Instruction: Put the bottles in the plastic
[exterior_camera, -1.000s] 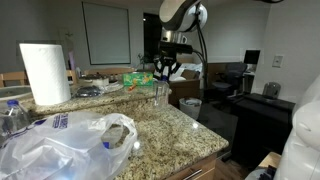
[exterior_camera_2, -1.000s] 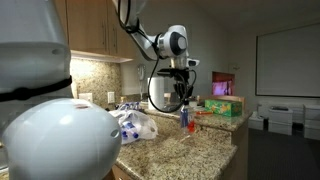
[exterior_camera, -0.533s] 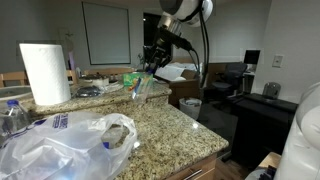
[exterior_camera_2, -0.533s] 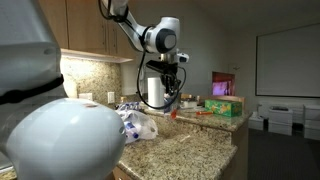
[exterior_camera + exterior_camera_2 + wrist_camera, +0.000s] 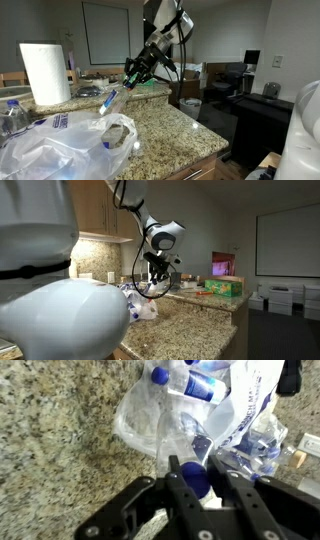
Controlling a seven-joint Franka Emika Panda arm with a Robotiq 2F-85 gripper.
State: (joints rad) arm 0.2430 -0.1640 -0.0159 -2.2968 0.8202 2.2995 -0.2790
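Swung across from the far desk edge toward the bag since a second ago, the bottle is now tilted over instead of hanging upright. It's pinched between the fingers, blue cap up by the pads and body pointed down at the bag. Whether it's touching the plastic can't be told from the wrist view. A few more bottles can be seen already inside the bag. The bag is laid out on the granite desk, and a paper towel roll is stood behind it.
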